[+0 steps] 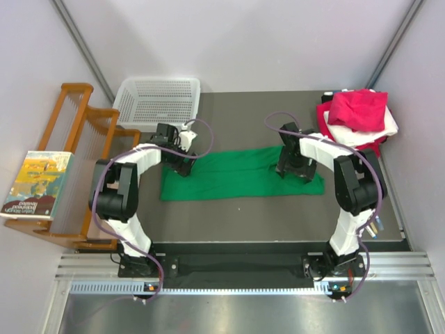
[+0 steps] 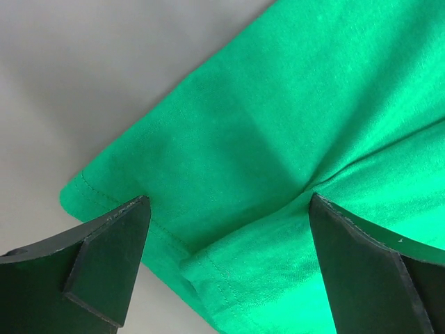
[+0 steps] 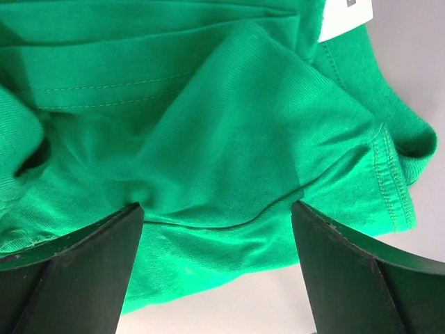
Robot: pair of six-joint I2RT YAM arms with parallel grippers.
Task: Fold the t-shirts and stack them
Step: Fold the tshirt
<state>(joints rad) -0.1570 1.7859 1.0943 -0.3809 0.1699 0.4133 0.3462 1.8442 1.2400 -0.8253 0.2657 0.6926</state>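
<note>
Green shirt point(image 1: 240, 174): folded into a long strip, flat on table point(image 1: 278, 216) centre.
Left gripper point(image 1: 182, 165): at strip's left end, jaws wide apart over the hem corner.
Right gripper point(image 1: 295, 169): at right end, jaws wide apart over bunched cloth.
Pink, white, red shirts point(image 1: 358, 115): heaped, far right corner.
Basket point(image 1: 158, 101): far left.

A dark grey table point(image 1: 278, 216) is enclosed by pale walls point(image 1: 243, 42). A wooden rack point(image 1: 104, 122) is set at its left, with a book point(image 1: 38, 184) laid on it.
</note>
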